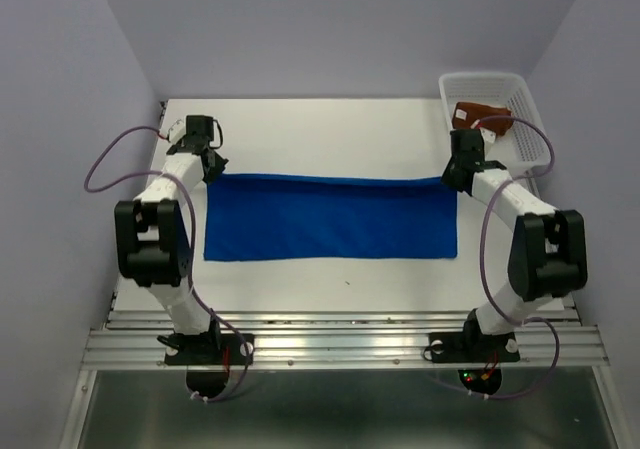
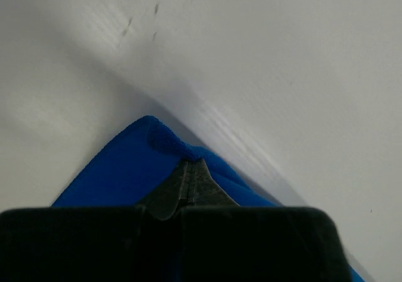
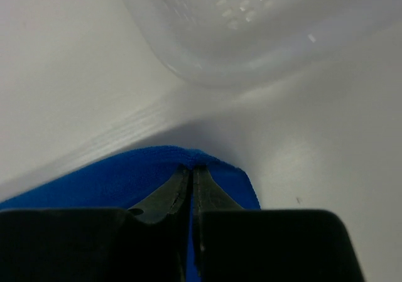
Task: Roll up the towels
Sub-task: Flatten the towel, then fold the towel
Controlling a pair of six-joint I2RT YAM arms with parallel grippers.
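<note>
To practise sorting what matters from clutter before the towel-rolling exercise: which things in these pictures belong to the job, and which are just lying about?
Belongs to the job:
- blue towel, held up by its far corners in both grippers
- rust-brown towel, lying in the white mesh basket

Just lying about:
- white mesh basket
- table, only the work surface

The white bench (image 1: 330,139) carries a blue towel (image 1: 330,229) with its far edge lifted by both grippers, and a mesh basket (image 1: 533,129) at its far right corner.
</note>
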